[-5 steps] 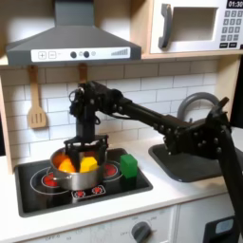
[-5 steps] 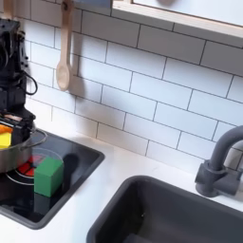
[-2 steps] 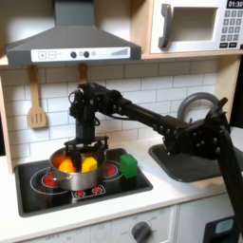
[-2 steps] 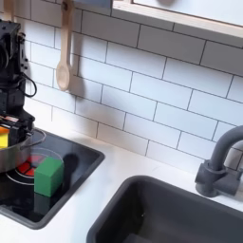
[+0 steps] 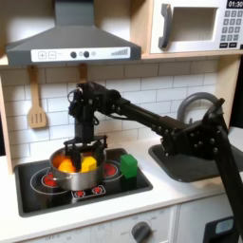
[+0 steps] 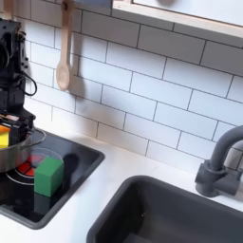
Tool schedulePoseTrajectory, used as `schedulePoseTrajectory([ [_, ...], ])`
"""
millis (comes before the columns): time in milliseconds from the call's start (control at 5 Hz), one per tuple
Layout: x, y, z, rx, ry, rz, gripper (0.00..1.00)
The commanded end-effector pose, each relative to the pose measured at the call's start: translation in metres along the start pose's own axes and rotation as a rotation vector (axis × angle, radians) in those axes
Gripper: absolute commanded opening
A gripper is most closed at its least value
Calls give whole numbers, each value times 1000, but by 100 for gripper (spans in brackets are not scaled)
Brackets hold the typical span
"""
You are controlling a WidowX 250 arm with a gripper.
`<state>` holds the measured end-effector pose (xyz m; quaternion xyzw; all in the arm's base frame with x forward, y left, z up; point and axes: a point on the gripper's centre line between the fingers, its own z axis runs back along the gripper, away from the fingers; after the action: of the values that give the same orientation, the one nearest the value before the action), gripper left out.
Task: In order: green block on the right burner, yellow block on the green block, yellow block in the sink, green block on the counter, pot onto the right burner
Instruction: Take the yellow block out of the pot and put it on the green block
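Black arm links reach from the base near the sink [image 5: 190, 161] across toward the first exterior view's left, then turn straight down, so the wrist hangs upright over the pot [image 5: 74, 170]. The tool [image 5: 84, 150] sits low at the pot's rim, its two fingers [image 5: 68, 150] spread apart on either side of the yellow block; whether they grip anything I cannot tell.

Inside the pot lie the yellow block [image 5: 88, 164] and a rounder orange piece [image 5: 65, 165], side by side under the tool. The pot stands between the left and right burners of the black cooktop [image 5: 104, 193] in the first exterior view. The green block [image 5: 128, 166] rests on the right burner in the same view, just beside the pot and apart from the tool.

In the second exterior view the tool [image 6: 11, 121] and wrist stand upright at the left edge above the pot [image 6: 24, 152], with the green block [image 6: 49, 177] on the cooktop in front, the white surface [image 6: 114, 171] around it and the sink [image 6: 171, 216] at the lower right. A wooden spoon [image 6: 63, 57] hangs on the tiled wall.
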<state>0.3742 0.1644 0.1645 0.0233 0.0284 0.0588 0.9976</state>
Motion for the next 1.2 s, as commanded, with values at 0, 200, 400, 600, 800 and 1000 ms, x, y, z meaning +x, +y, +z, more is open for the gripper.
schedulePoseTrajectory([
  [0,8,-3,22,-25,-49,11,0],
  [200,9,-6,27,-33,-49,4,0],
  [400,8,-6,38,-42,-60,6,0],
  [600,9,-10,51,-56,-80,-2,0],
  [800,10,-20,64,-69,-96,-31,0],
  [1000,9,-23,80,-77,-122,-36,0],
])
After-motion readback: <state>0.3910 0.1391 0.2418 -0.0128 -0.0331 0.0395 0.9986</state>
